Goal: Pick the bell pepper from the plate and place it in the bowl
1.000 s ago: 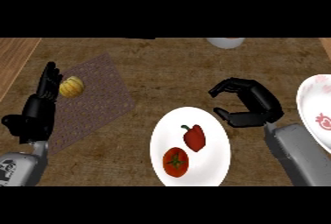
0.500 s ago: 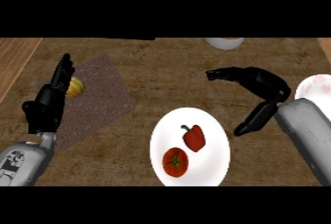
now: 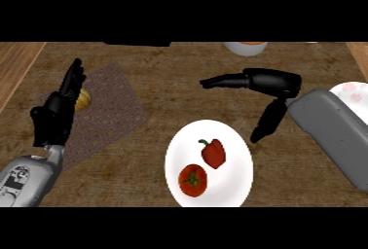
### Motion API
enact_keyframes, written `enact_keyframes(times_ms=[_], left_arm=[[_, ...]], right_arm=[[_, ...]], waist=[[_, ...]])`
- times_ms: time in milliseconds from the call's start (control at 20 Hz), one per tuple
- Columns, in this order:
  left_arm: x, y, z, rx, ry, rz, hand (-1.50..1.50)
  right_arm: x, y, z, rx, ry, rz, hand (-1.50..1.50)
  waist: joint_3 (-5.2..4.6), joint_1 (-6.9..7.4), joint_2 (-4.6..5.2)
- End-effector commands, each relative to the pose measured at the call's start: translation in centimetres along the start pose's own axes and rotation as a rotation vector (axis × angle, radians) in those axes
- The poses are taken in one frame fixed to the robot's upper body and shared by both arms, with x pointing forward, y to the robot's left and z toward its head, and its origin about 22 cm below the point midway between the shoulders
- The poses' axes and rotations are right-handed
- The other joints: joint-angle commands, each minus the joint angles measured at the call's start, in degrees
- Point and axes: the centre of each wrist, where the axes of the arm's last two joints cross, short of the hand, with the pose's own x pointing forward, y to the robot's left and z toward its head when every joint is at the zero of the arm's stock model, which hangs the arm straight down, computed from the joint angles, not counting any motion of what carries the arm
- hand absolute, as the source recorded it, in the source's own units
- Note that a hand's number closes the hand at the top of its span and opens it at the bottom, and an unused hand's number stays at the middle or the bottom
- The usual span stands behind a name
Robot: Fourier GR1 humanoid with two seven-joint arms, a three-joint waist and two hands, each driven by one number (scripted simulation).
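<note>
Bell pepper on the white plate, right hand open above it.

In the head view, the plate lies at the middle of the wooden counter and holds two things: the bell pepper, towards the far side, and a red tomato with a green stalk, just beside it on the near side. The pepper is deep red, smooth and tapered, with a small dark stem at its upper left. The right hand is beyond the plate's far right rim, fingers stretched out to the left and thumb pointing down at the rim; it holds nothing and is apart from the pepper. The white bowl with pink marks shows at the right edge, partly behind the right forearm; what is in it cannot be seen. The left hand rests at the left with fingers straight, over a brown mat and in front of a yellowish item.
</note>
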Motion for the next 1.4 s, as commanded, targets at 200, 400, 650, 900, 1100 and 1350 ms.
enact_keyframes(times_ms=[200, 400, 650, 900, 1100, 1350], left_arm=[[1.1, 0.2, 0.3, 0.011, 0.030, 0.000, 0.00], [0.0, 1.4, 0.8, 0.020, 0.010, -0.014, 0.00], [-0.4, 0.9, 2.2, 0.028, 0.029, -0.002, 0.00], [1.1, 0.6, 1.7, 0.048, 0.039, -0.027, 0.00], [0.4, 0.4, -0.2, 0.055, 0.023, -0.035, 0.00], [0.5, -0.1, 0.7, 0.043, 0.033, -0.020, 0.00]], right_arm=[[-0.4, 1.3, -4.1, 0.322, -0.023, 0.075, -1.50], [0.1, 2.6, -6.4, 0.421, -0.017, 0.134, -1.50], [-0.5, 4.8, -6.3, 0.499, 0.030, 0.202, -1.50], [-1.1, 8.5, -8.9, 0.544, 0.140, 0.299, -1.50], [-2.3, 10.5, -8.9, 0.555, 0.132, 0.304, -1.50], [-3.1, 9.4, -9.2, 0.531, 0.140, 0.303, -1.50]], waist=[[-0.06, -1.11, -0.40], [-0.12, -1.44, -0.42], [-0.12, -2.44, -0.74], [-0.10, -2.68, -0.83], [-0.11, -3.17, -0.70], [-0.10, -2.97, -0.74]])
